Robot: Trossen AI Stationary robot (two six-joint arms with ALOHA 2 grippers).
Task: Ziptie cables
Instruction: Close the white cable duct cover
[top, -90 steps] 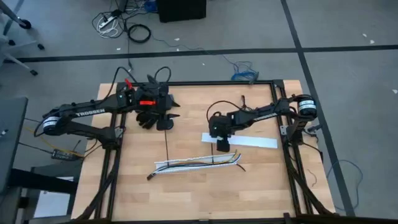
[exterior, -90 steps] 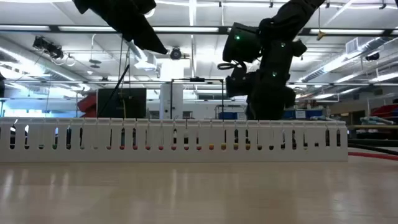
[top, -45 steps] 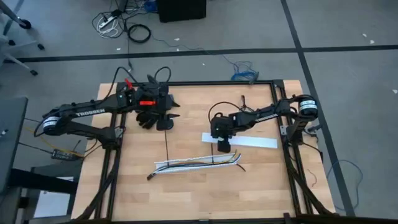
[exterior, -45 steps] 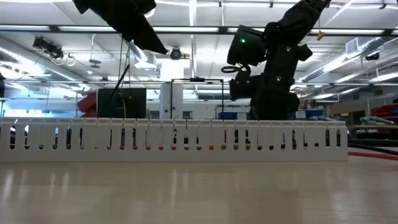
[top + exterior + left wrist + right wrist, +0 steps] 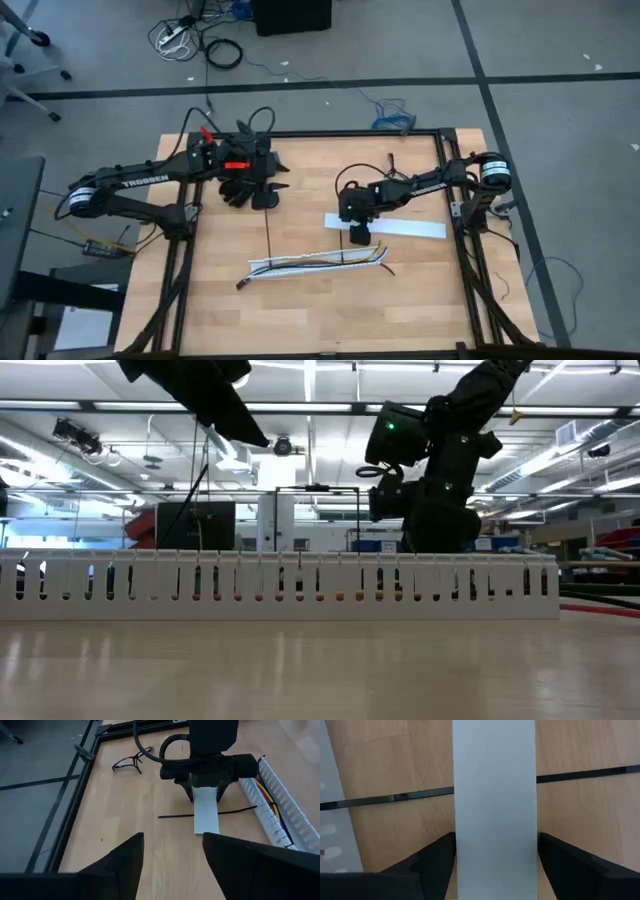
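Black plastic ziptie (image 5: 580, 772) is lying flat on the wood directly under your right gripper (image 5: 495, 851). It is passing beneath the white flat strip (image 5: 495, 780), which the spread, empty fingers are straddling. Its long axis is running finger to finger, so you're probably needing a wrist turn before pinching. Just beyond, the cables (image 5: 267, 785) are sitting inside the white slotted channel (image 5: 282, 800). Your left gripper (image 5: 172, 855) is hanging well apart, released and empty, so right is nearer.

The right gripper (image 5: 359, 236) has edged slightly toward the bench's right side. In the low view it sits at about the same height.
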